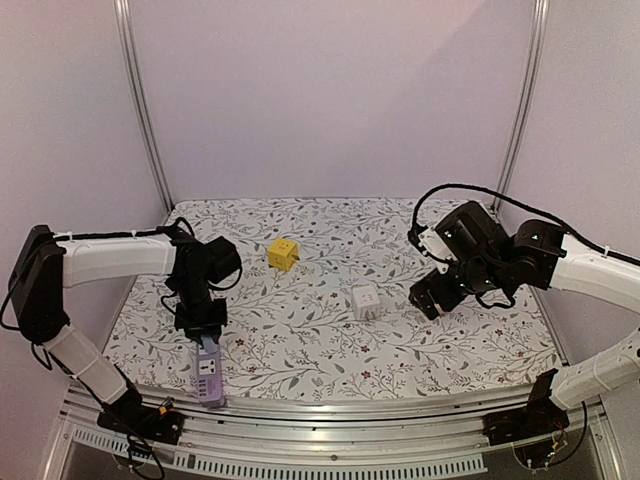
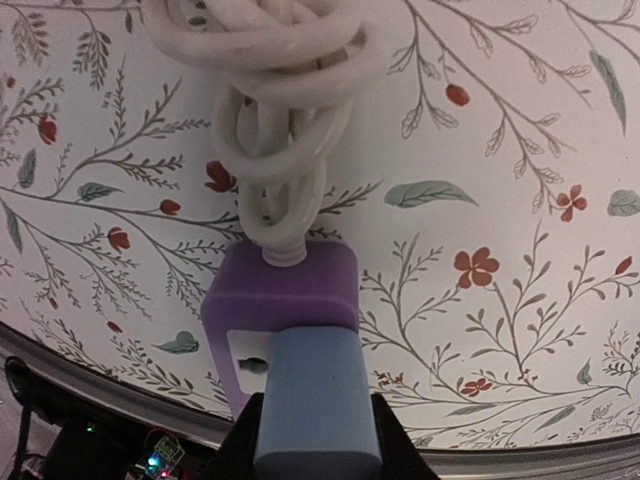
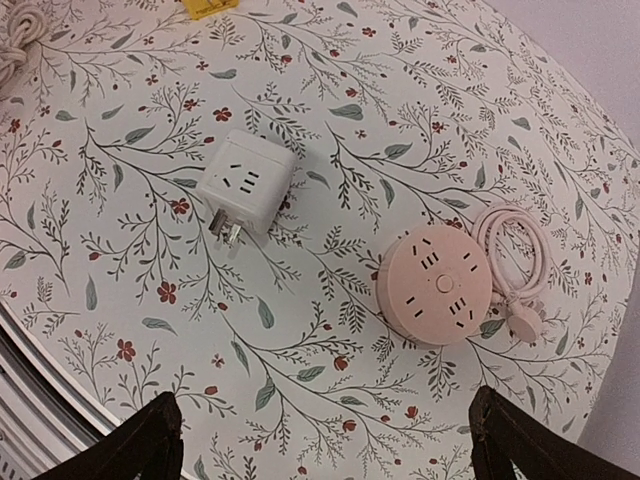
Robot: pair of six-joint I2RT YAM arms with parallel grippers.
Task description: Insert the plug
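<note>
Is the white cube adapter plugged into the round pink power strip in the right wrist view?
No, the white cube adapter lies apart from the round pink power strip, with its prongs exposed.

Lab test booth: aluminium frame [image 1: 144, 100], white panels [image 1: 330, 90]

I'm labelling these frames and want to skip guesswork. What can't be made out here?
- Top view: the pink round socket is hidden under the right arm.
- Left wrist view: the left pincer covers most of the face of the purple power strip; its cord coil is cut by the top edge.
- Right wrist view: the yellow cube is cut by the top edge.
</note>
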